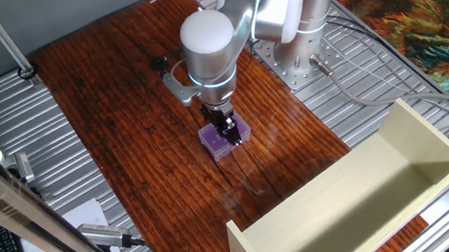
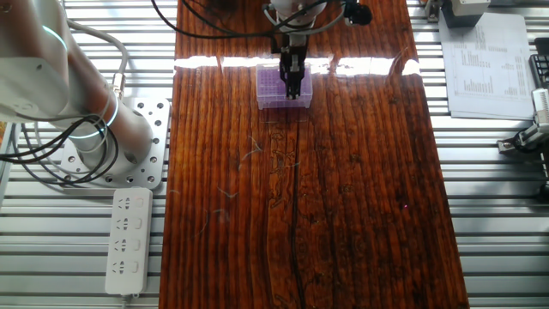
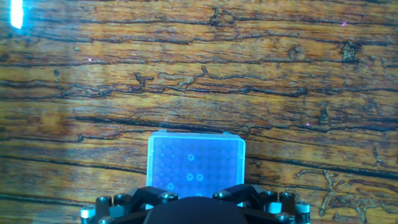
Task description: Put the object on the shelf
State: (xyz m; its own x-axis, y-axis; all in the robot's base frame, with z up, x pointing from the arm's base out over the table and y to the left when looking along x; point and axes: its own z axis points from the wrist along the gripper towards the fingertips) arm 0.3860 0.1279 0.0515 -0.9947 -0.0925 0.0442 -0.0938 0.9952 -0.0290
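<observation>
The object, a small translucent purple box (image 1: 225,136) with pale dots on its top, lies flat on the wooden tabletop (image 1: 140,127). It also shows in the other fixed view (image 2: 274,86) and the hand view (image 3: 196,158). My gripper (image 1: 227,131) hangs straight down over the box, its dark fingers (image 2: 292,79) reaching its top along the wood grain. In the hand view only the spread black linkage shows at the bottom edge; the fingertips and the box's near edge are hidden. The shelf (image 1: 360,199), a large cream open box, stands at the front right, apart from the gripper.
The arm's base (image 1: 297,54) is bolted to the metal frame right of the wooden board. A white power strip (image 2: 129,240) lies by the base. Papers (image 2: 485,60) and metal clamps (image 2: 527,129) sit on the frame at the other side.
</observation>
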